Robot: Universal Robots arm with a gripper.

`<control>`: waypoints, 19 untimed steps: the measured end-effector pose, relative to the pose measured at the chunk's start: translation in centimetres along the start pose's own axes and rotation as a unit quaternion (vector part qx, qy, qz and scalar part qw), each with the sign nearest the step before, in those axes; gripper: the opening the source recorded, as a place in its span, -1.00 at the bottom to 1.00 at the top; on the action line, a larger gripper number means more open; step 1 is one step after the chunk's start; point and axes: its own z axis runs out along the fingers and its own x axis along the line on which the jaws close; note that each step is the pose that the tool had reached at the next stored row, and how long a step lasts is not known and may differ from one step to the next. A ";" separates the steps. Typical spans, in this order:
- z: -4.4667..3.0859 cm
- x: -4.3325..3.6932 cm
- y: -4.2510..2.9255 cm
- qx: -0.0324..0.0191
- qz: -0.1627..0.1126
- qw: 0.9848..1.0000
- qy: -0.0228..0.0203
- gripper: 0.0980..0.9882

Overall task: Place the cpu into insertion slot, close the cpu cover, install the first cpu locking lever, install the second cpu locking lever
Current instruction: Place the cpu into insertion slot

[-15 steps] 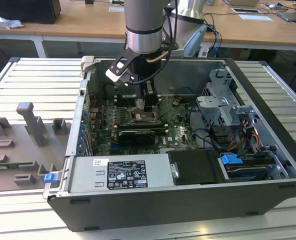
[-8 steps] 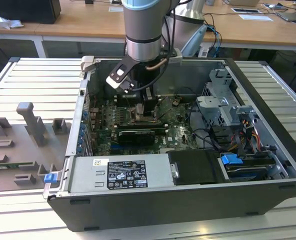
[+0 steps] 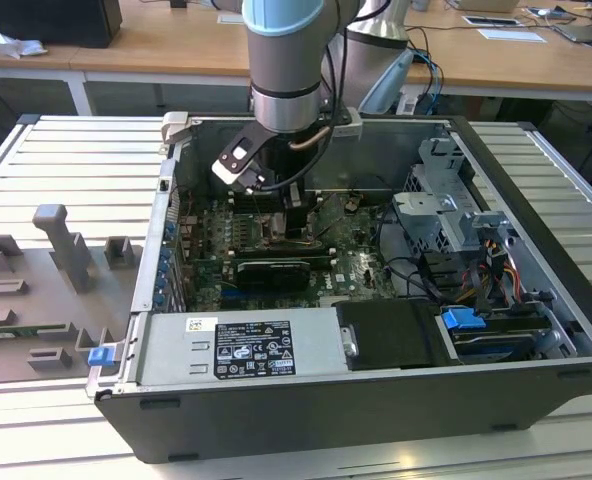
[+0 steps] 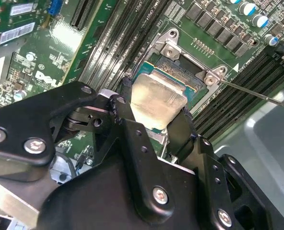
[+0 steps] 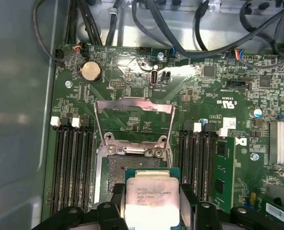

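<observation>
While the arm [image 3: 286, 60] reaches down into the open case [image 3: 536, 300] on the slatted worktop [image 3: 36, 170], the tool [image 3: 294, 228] hangs low over the green board [image 5: 204, 96]; it is closed narrowly on the cpu [image 5: 148, 201], one black finger [image 4: 184, 127] pressing each of two opposite edges.

The cpu [image 4: 156, 103] lies flat between the fingers, its pale metal top facing up toward both wrist cameras; being square, it has no long axis, and in the first wrist view its edges run roughly parallel to those of the slot [image 5: 114, 167]. It sits over the slot's near part, with the dark pin field showing beyond it; whether it touches the slot I cannot tell.

The cover [image 5: 132, 103] is swung open off the slot, hinged at the far edge, green board showing through its square window; memory slots [image 5: 72, 163] flank the socket on both sides. In the second wrist view a thin metal rod [image 4: 257, 93] runs out from a socket corner across the memory slots; the slot [image 4: 180, 76] shows just past the cpu.
</observation>
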 end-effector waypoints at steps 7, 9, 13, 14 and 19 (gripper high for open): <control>0.87 0.47 -0.06 0.000 0.002 1.000 0.000 0.00; 1.02 0.60 -0.10 0.000 0.009 1.000 -0.001 0.00; 1.47 1.22 -0.10 0.000 0.010 1.000 -0.001 0.00; 1.62 1.51 -0.10 0.000 0.010 1.000 -0.001 0.00; 2.27 1.81 -0.15 0.000 0.024 1.000 -0.002 0.00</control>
